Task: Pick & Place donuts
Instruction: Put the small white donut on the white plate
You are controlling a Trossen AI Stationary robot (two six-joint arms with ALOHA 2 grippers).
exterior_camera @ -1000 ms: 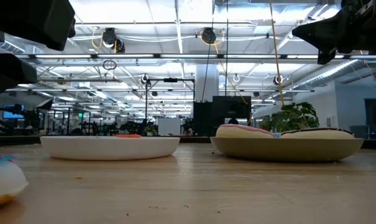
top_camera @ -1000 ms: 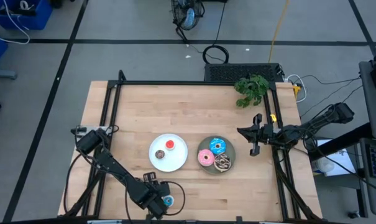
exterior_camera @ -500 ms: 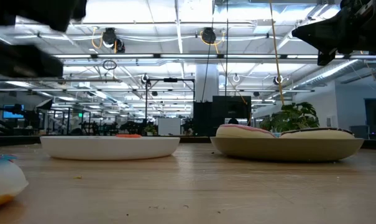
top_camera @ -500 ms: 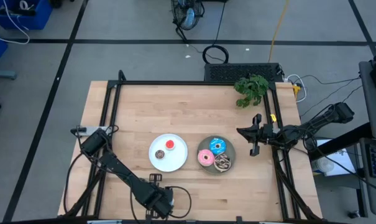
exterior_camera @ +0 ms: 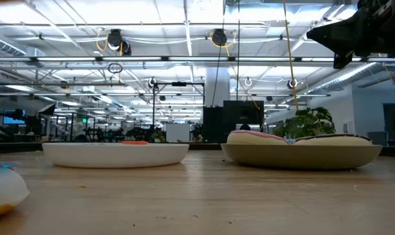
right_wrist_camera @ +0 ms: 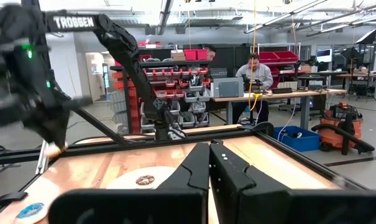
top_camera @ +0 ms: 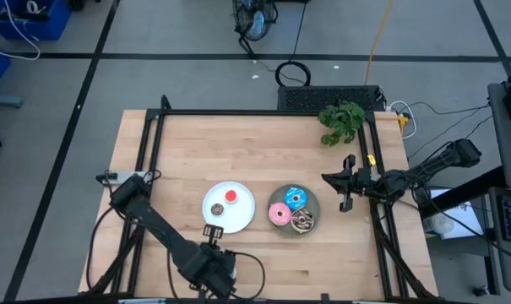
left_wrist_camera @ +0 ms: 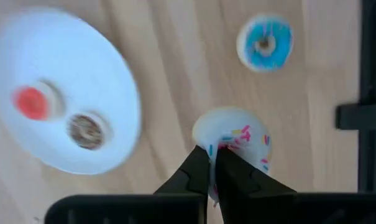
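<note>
Wooden table (top_camera: pixel 263 160) under bright workshop ceiling lights; left tool (left_wrist_camera: pixel 214 163) clamped on pink-white donut (left_wrist_camera: pixel 232 138).

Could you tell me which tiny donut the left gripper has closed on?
The pink-white sprinkled donut, pinched in the left gripper; the blue one lies loose on the table.

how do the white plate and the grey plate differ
The white plate holds two tiny donuts, a red one and a brown one; the grey plate holds three larger donuts, blue, pink and brown. The white plate has bare space left; the grey plate is nearly full. Both are round and side by side.
</note>
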